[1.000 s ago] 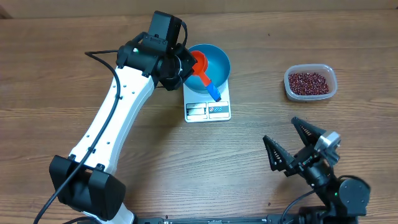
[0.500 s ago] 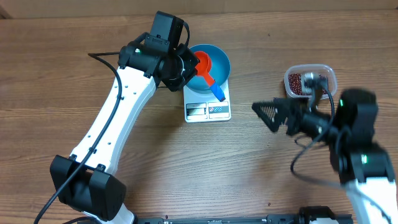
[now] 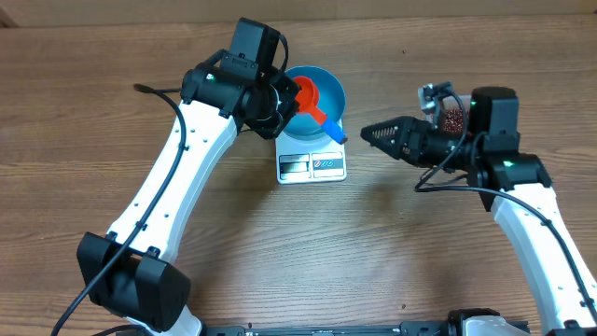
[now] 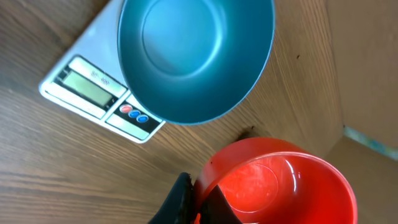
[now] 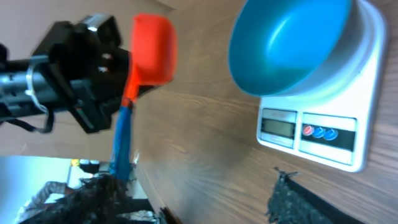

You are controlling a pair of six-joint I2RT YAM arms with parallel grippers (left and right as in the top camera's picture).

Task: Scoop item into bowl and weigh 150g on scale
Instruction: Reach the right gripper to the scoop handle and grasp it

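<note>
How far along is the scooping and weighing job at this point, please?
Done: the blue bowl sits on the scale. In hand: the left pincer holds the empty red scoop at the bowl. Left: the bowl is empty, so the beans remain to scoop and weigh.

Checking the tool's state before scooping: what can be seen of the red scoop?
The scoop is plastic-looking: a round red cup, glossy and empty inside, on a blue handle. The left end effector is shut on it near where cup meets handle, holding it raised over the bowl's edge, handle slanting toward the scale's corner.
</note>
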